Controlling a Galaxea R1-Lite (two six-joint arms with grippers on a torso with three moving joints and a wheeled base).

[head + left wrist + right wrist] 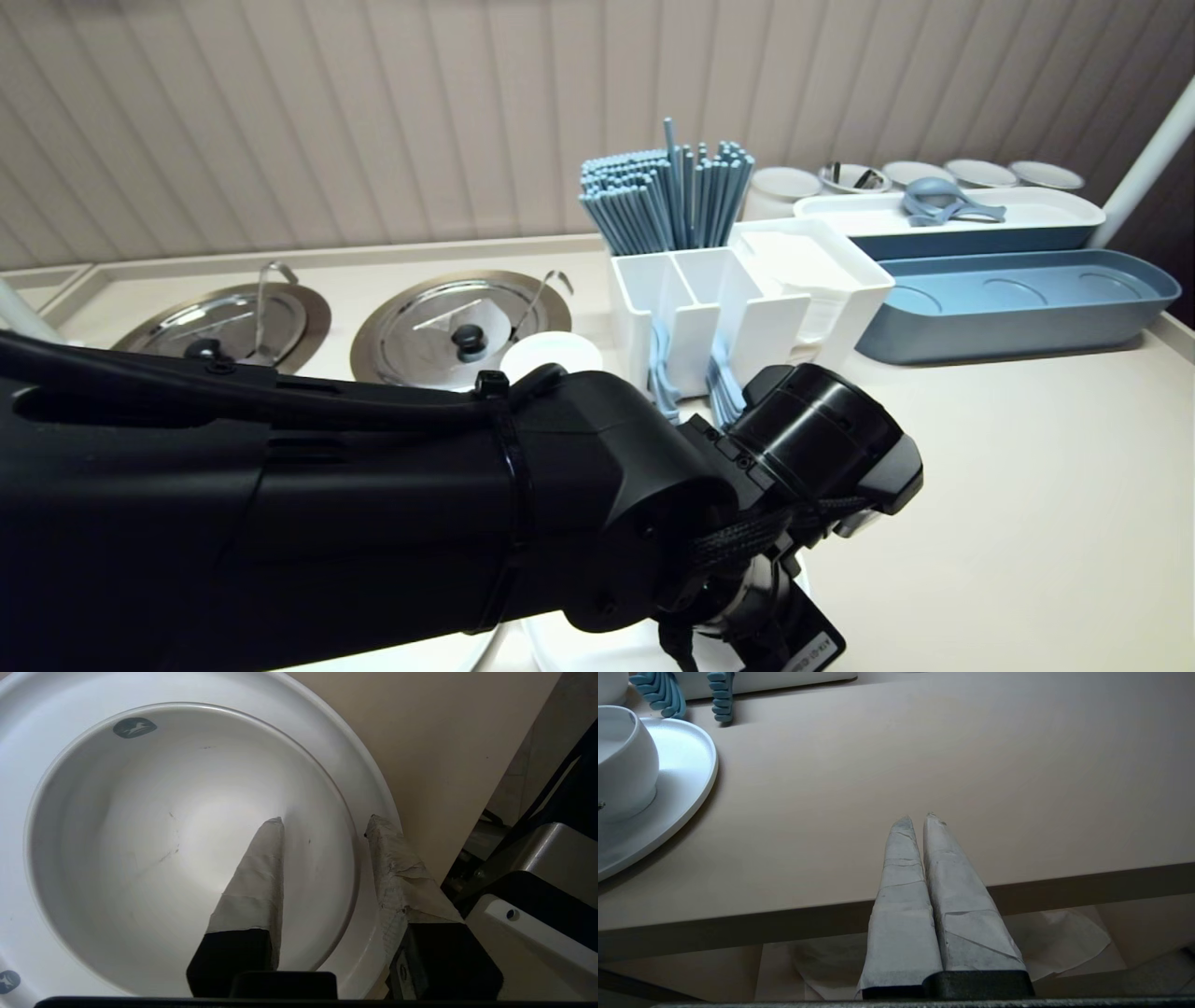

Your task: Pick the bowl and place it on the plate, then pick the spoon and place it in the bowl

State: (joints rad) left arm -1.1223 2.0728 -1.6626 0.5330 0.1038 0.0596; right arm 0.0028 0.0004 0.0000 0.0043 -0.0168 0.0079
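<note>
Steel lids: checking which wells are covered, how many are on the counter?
2. One steel lid lies far left on the counter; the second lid sits right of it, beside the cutlery holder. The left arm blocks the near counter, so others may be hidden.

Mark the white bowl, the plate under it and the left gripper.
white bowl [140, 849], left wrist view, inner wall
plate [341, 760], left wrist view, bare rim
left gripper [325, 821], left wrist view, midway between open fingertips
</note>
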